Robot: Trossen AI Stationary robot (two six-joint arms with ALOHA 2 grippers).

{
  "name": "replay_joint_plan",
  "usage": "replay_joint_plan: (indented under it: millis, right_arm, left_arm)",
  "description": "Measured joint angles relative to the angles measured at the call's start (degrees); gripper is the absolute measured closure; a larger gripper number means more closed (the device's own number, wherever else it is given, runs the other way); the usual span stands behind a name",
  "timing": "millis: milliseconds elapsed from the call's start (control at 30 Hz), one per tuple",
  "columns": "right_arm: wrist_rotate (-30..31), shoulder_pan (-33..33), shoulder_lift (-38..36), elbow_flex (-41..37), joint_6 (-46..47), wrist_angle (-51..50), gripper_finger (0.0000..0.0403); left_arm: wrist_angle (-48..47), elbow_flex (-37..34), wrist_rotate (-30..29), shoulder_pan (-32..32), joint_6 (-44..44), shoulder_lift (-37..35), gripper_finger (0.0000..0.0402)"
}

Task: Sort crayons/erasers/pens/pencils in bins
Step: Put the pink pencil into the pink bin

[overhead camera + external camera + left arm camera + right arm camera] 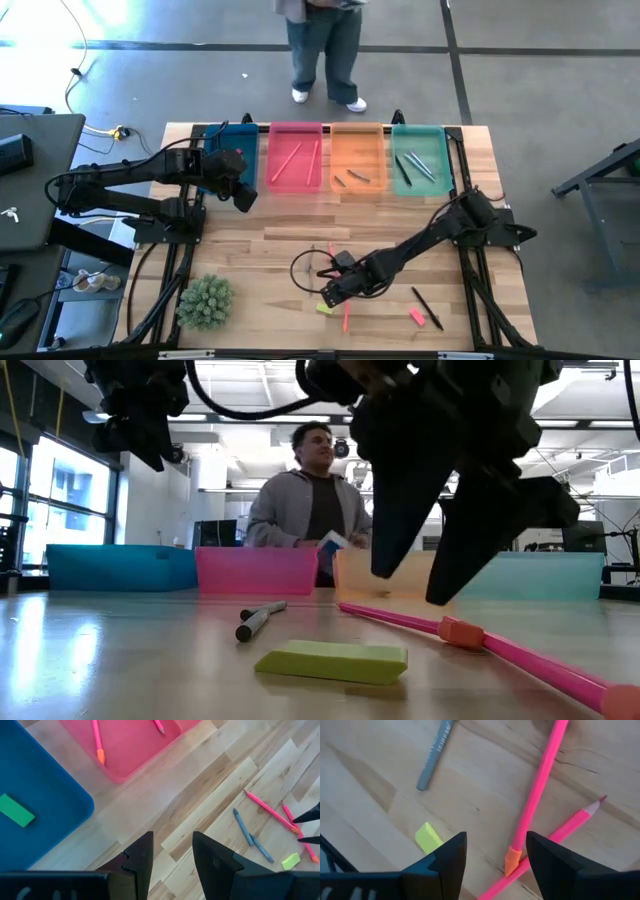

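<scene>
Four bins (360, 128), two loose pink pencils (540, 790) (crossed), one yellow eraser (332, 661)

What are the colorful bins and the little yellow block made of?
The bins look like thin glossy plastic: light glows through their see-through walls in the low view. The yellow block looks like soft matte rubber, probably an eraser: dull surface, rounded edges, no shine. The table under them looks like wooden planks with visible grain.

Four translucent plastic trays: blue (231, 150), pink (295, 157), orange (358, 156), teal-green (420, 156). A flat yellow-green eraser block (333, 660) and long pink pencils (538, 795) lie on the pale striped wooden surface (270, 255). A green eraser (16, 810) sits in blue.
</scene>
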Motion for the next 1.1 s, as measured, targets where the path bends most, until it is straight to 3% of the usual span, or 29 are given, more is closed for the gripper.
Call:
replay_joint_plan:
  millis: [633, 1100]
  right_arm:
    - [-0.17, -1.11, 2.22, 0.11, 0.66, -1.71, 0.0209]
    - [-4.27, -4.08, 2.53, 0.15, 5.11, -3.84, 0.0317]
  left_arm:
    - [0.02, -0.02, -0.66, 0.00, 0.00, 0.01, 0.0275]
    - [0.01, -0.02, -0.87, -0.02, 0.02, 0.02, 0.0275]
